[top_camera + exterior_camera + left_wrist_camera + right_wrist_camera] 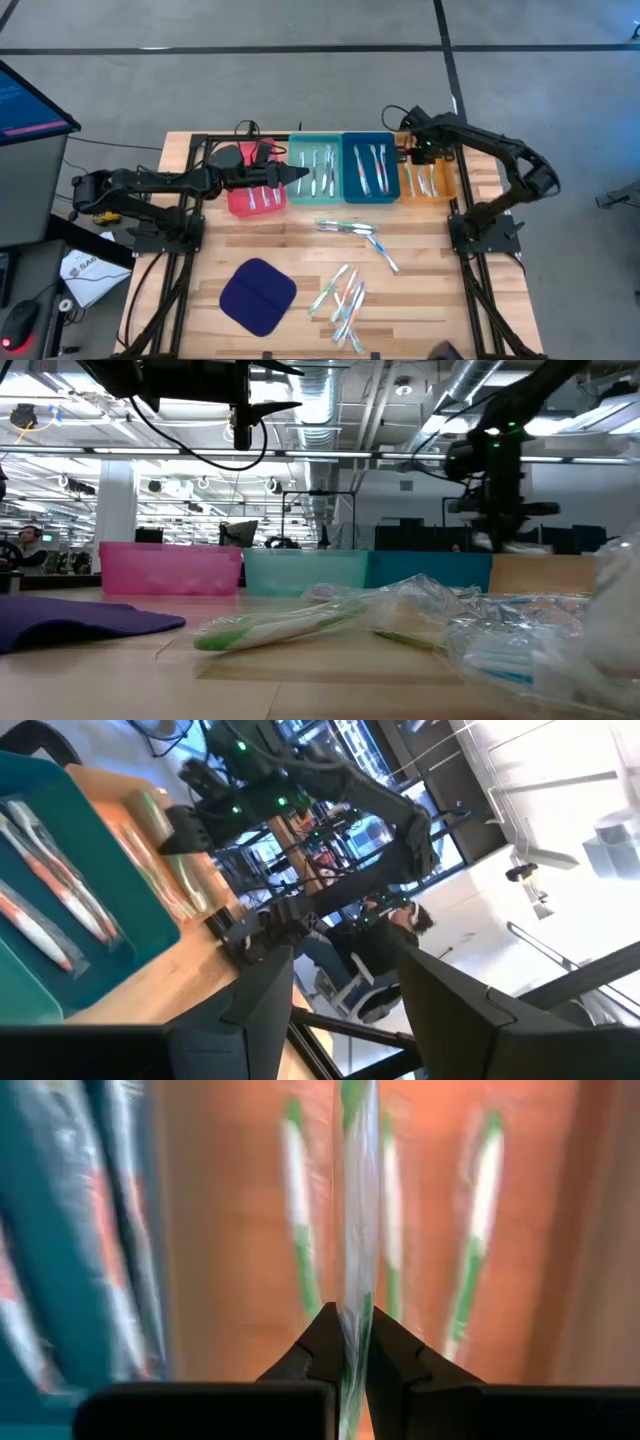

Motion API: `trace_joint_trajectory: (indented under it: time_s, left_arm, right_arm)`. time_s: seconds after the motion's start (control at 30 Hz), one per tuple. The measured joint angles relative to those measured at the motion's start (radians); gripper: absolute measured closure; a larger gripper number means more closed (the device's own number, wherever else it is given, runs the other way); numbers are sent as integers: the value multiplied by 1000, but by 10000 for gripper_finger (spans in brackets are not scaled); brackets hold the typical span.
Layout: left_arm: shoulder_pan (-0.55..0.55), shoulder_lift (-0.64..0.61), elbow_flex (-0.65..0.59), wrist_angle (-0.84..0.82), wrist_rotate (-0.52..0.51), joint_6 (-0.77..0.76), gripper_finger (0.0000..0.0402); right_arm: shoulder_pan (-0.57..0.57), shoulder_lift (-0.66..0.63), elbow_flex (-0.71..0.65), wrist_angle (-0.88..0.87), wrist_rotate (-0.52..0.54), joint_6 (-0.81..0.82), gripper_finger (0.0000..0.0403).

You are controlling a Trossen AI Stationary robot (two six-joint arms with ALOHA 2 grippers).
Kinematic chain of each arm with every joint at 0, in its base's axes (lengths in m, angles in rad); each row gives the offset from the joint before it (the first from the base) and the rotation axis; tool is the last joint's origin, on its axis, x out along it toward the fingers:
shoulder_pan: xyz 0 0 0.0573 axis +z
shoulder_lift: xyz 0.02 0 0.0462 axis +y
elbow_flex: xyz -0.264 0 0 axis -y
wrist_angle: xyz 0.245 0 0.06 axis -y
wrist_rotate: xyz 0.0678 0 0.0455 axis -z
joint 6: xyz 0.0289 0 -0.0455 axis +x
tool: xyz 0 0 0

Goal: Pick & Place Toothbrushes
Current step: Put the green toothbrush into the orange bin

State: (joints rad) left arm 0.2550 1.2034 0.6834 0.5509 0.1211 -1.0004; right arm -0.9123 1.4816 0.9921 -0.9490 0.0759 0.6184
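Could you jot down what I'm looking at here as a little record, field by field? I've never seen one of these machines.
Setting: wooden table with two dark robot arms
Trays: red tray, teal tray, blue tray, orange tray, in a row at the far edge
Tray contents: toothbrushes in every tray
Loose toothbrushes: wrapped toothbrushes scattered on the near half
Other item: dark blue cloth pad
Right gripper: above the orange tray, fingers shut on a green toothbrush
Left gripper: above the red and teal trays, open, holding nothing
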Motion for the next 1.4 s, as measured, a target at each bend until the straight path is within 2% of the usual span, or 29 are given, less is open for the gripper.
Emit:
trace_joint_trajectory:
  time_s: [0.23, 0.43, 0.83, 0.97, 1.07, 1.4]
  left_arm:
    - [17, 0, 0, 1, -97, 1, 225]
    - [36, 0, 0, 3, -117, 1, 224]
    - [35, 0, 0, 6, -122, 1, 224]
    - [35, 0, 0, 6, -122, 1, 224]
    - [35, 0, 0, 6, -122, 1, 224]
    - [35, 0, 0, 7, -125, 1, 224]
  right_arm:
    - [-95, -181, -164, -15, 35, 7, 390]
    - [-141, -240, -220, -13, 97, 1, 390]
    - [-164, -137, -229, -7, 118, -72, 388]
    - [-161, -106, -229, -7, 151, -67, 357]
    - [-161, -99, -229, -7, 160, -60, 345]
    - [-161, -99, -229, 19, 168, -91, 347]
